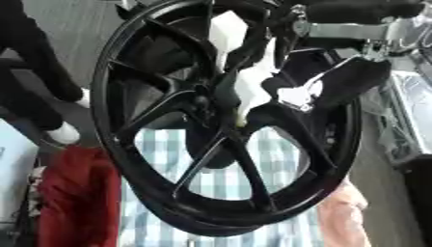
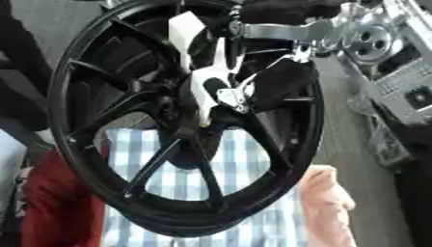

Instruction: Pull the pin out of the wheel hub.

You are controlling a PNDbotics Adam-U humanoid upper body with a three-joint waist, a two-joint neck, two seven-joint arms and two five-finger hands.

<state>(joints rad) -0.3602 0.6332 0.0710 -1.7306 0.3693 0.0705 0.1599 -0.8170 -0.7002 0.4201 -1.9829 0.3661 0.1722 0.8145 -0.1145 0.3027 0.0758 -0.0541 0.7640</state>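
Black spoked wheel (image 1: pixel 228 120) fills most of both views, lying roughly flat w/ its face up toward the camera, rim running from 12 down to 6. Hub (image 1: pixel 207 103) is at the wheel's centre, approx mid-picture. Right hand (image 2: pixel 221 91) comes in from 1–2 o'clock on a black arm w/ a silver joint (image 2: pixel 283 31) near 12–1; hand is black w/ white shell parts and lies across the spokes right over the hub. A long white finger section runs down from 12 toward centre, ending in a small yellowish tip (image 1: pixel 241 124) just at 5 o'clock of the hub. Fingers look bent in toward the hub, but can't tell whether they've got hold of the pin: the pin itself can't be made out behind the hand, only that the hub area is where the fingers meet. Left hand not seen in either view. Behind the wheel, thru the lower spokes, a blue-white check cloth (image 1: pixel 219 183) at 6; a red cloth (image 1: pixel 76 193) at 7–8; a pale pink cloth (image 2: pixel 325 198) at 4–5. Grey floor (image 1: pixel 63 29) at 10–11. Silver metal gear (image 2: pixel 397 72) at 2–3 in the right eye view.
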